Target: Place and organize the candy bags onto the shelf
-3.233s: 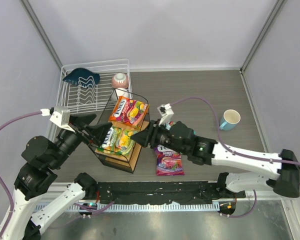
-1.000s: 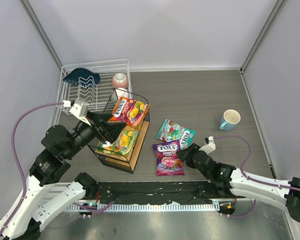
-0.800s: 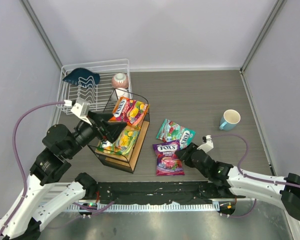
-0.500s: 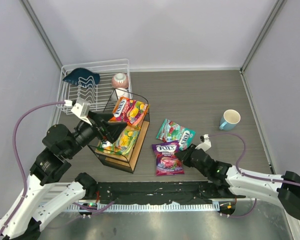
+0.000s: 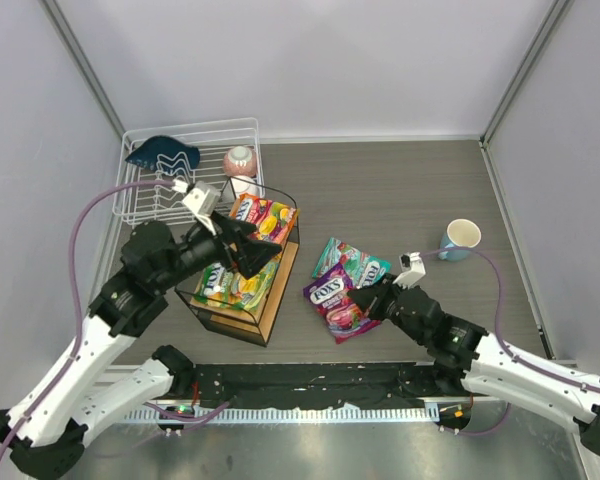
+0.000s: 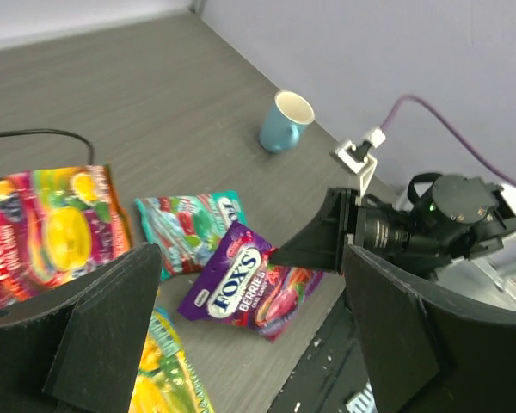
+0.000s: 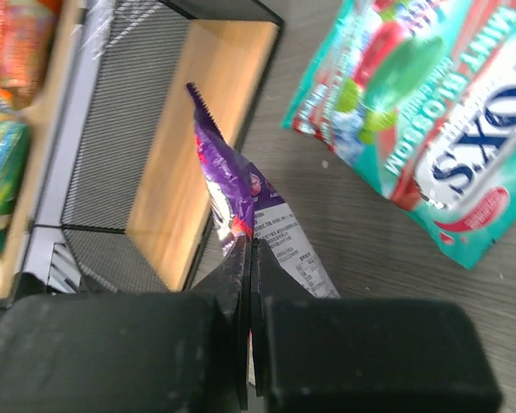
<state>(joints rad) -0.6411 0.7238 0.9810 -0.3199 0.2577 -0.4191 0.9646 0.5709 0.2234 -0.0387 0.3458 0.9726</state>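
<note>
While the right gripper (image 7: 248, 249) has its jaws pressed fully together on only the thin side edge of the purple bag (image 7: 219, 168), the hold looks slight. The bag stands on edge and tilted, near the front middle of the table. I cannot tell whether its lower edge touches the wood. Glossy film pinched this close to the rim could slide out under the candy's weight, or the bag could fold and swing as the arm travels left.

Just left of it stands the shelf (image 5: 280, 290), with the yellow-green bag (image 5: 230, 283) and the orange-red bag (image 5: 260, 220) on its upper board. A drooping purple bag may catch on the black wire frame at the open right side. It could also push against the yellow-green bag and leave both crooked.

The left gripper (image 5: 258, 250) hangs above the shelf's right side, spread wide and holding nothing. It sits close to where I judge the right arm must go, so the two arms could collide unless one gives way.

Just beyond the purple bag lies the teal bag (image 5: 352, 262), flat on the table and close enough that a low sweep might drag it along.

Farther right, the blue mug (image 5: 461, 238) is well apart and looks safe. The white dish rack (image 5: 180, 190) at the far left is likewise out of the way.
</note>
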